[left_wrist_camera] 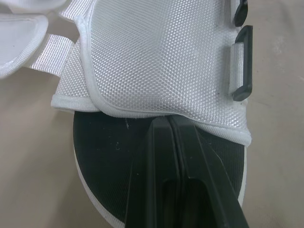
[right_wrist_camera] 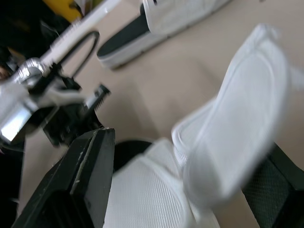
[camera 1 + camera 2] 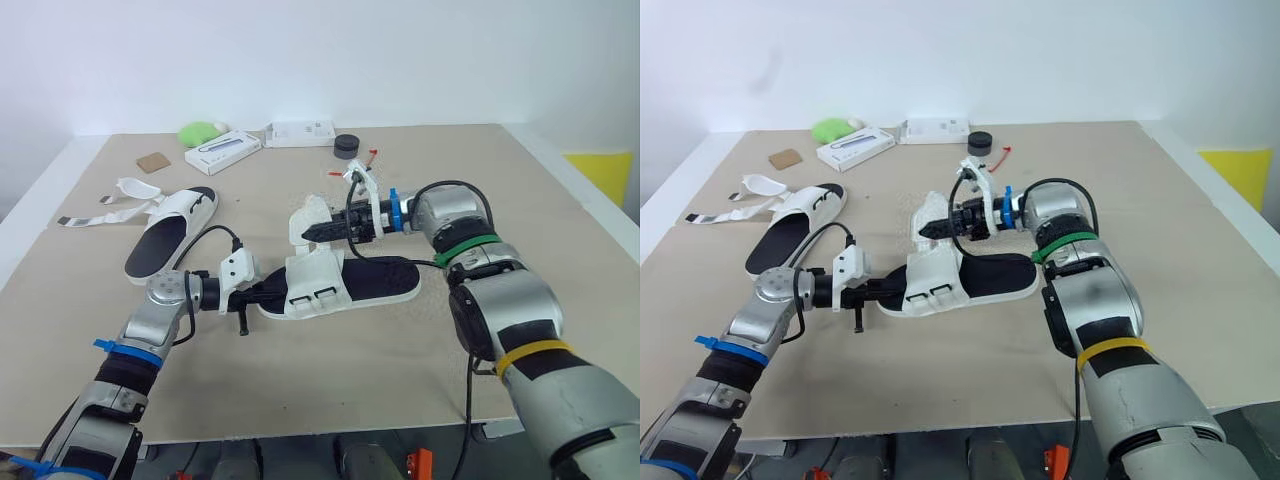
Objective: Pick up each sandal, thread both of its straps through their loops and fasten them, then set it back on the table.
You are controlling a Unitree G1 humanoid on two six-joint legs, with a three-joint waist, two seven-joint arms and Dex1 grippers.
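Near sandal: I see the white woven sandal with the black footbed [image 3: 375, 280] lying flat at the centre of the head view, on the beige table [image 3: 520, 200].
Left claw: my left gripper [image 3: 270, 294], centre-left, has its two black fingers closed together. The tips press on the footbed just under the edge of the upper. I judge it is there to pin the sole so the sandal cannot slide.
Right claw: my right gripper [image 3: 312, 230] reaches in from the right, just above centre. Its fingers stand apart with the white padded strap flap [image 3: 305, 212] between them, leaning on one finger and not clamped.
Flap: it stands raised off the upper, probably to free it for threading.
Loops: I see no strap through the black plastic loops [image 1: 242, 61].
Second sandal: the matching white sandal [image 3: 170, 235] lies at upper left, its straps splayed and well apart from both claws.
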